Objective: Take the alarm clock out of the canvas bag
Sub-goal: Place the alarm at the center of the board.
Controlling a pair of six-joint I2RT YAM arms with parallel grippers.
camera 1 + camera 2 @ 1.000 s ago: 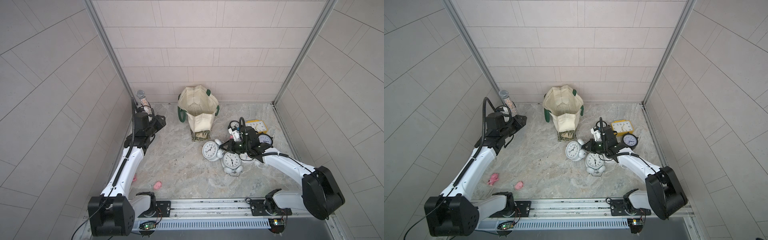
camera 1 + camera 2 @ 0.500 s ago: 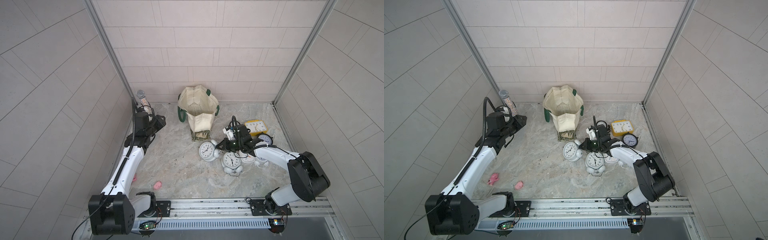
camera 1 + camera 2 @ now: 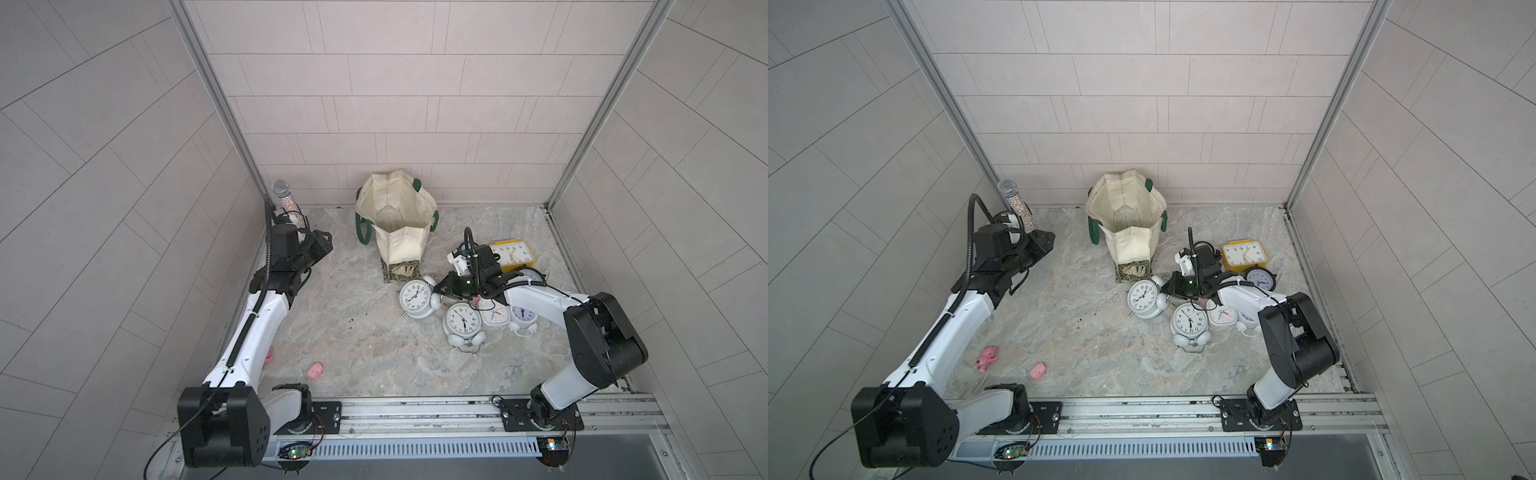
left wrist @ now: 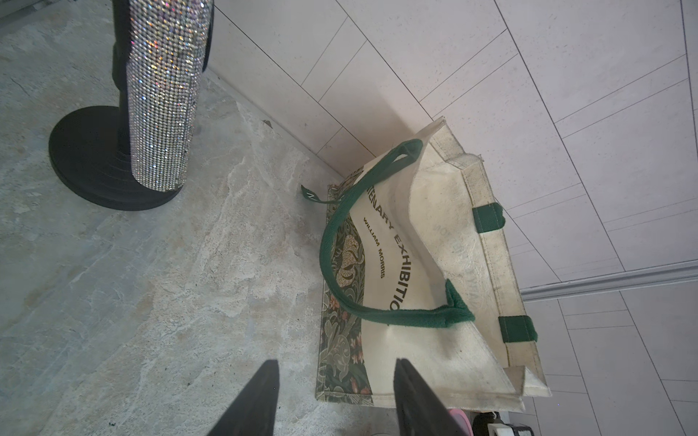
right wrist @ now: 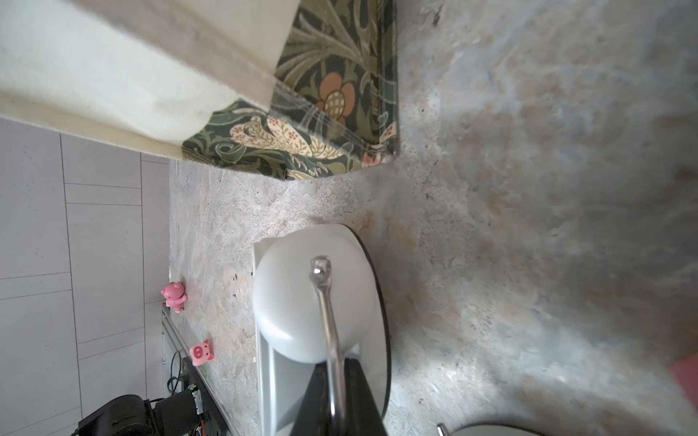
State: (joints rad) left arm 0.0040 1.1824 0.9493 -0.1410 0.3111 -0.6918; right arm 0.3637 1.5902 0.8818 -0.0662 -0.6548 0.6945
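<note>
The white twin-bell alarm clock (image 3: 417,297) sits on the tabletop (image 3: 332,332) outside the canvas bag (image 3: 402,245), just beside the bag's green patterned bottom band. The right gripper (image 5: 336,368) is pinched together on the clock's thin wire handle (image 5: 321,290). The left gripper (image 4: 334,364) hangs well apart from the bag, facing its lettered side, with its fingers spread and holding nothing; the bag stands upright, mouth open.

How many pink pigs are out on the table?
2: one pig beside the left arm, another just right of it. More could hide behind the arms.
</note>
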